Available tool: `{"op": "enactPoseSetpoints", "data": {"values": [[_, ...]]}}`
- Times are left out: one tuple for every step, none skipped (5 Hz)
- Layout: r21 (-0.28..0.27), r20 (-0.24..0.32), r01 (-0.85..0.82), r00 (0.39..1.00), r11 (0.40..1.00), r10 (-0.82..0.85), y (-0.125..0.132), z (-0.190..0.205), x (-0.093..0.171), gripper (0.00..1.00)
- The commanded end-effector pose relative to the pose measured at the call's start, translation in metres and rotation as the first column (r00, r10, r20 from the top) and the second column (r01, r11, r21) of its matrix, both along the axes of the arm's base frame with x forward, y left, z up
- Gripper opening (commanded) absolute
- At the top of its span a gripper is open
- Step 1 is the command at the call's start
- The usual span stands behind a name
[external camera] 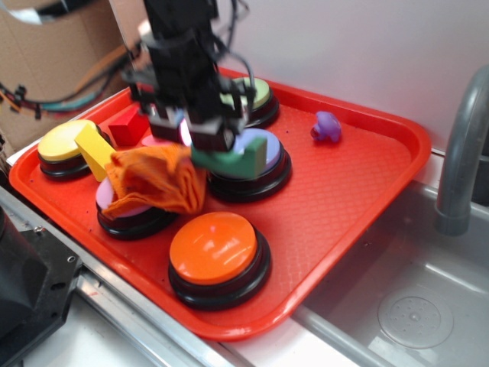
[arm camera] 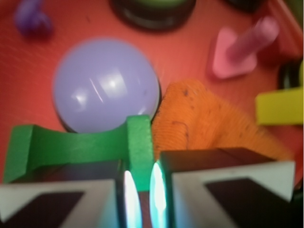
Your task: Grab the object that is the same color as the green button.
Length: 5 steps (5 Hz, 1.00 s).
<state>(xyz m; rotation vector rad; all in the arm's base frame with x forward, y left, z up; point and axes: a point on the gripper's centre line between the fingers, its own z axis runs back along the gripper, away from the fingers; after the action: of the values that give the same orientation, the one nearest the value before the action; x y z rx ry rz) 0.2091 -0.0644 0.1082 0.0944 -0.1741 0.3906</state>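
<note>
From my screen, the gripper [arm camera: 140,197] has its two jaws pinched on one leg of the green block [arm camera: 78,145]. The block sits just in front of the jaws, with its arch facing the purple button [arm camera: 105,91]. In the outside view the block [external camera: 233,159] hangs over the near edge of that purple button [external camera: 260,153].

Right beside the block, on the side away from the purple button, lies a crumpled orange cloth [arm camera: 209,118]. It touches the block. Past the cloth I see a yellow block [arm camera: 279,108] and a pink toy [arm camera: 240,50].

Nearer the camera than the purple button is an orange button [external camera: 214,248]. The cloth [external camera: 153,180] covers part of another button [external camera: 137,218]. Behind the purple button is the green button [external camera: 256,95], partly hidden by the arm. A small purple toy [external camera: 326,127] lies apart from it. A yellow button [external camera: 65,145] and a red block [external camera: 128,126] sit far on the cloth's side.

Everything rests on a red tray [external camera: 344,191]. Beside the tray is a grey sink [external camera: 412,298] with a tap [external camera: 462,145], and a pale wall [external camera: 367,53] behind.
</note>
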Motion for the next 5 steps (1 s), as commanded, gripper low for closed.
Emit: {"op": "enactPoseSetpoints", "data": {"values": [[0.0,0.053,0.174,0.983,0.985,-0.173,0.022,0.07,0.006,0.0],[-0.027,0.039,0.218,0.975,0.975,-0.217,0.045,0.096,0.003,0.0],[-0.041,0.051,0.238,0.971,0.971,-0.235,0.061,0.112,-0.001,0.0],[-0.068,0.071,0.208,0.977,0.976,-0.203,0.075,0.119,-0.005,0.0],[-0.063,0.066,0.193,0.98,0.979,-0.189,0.078,0.117,-0.005,0.0]]}}
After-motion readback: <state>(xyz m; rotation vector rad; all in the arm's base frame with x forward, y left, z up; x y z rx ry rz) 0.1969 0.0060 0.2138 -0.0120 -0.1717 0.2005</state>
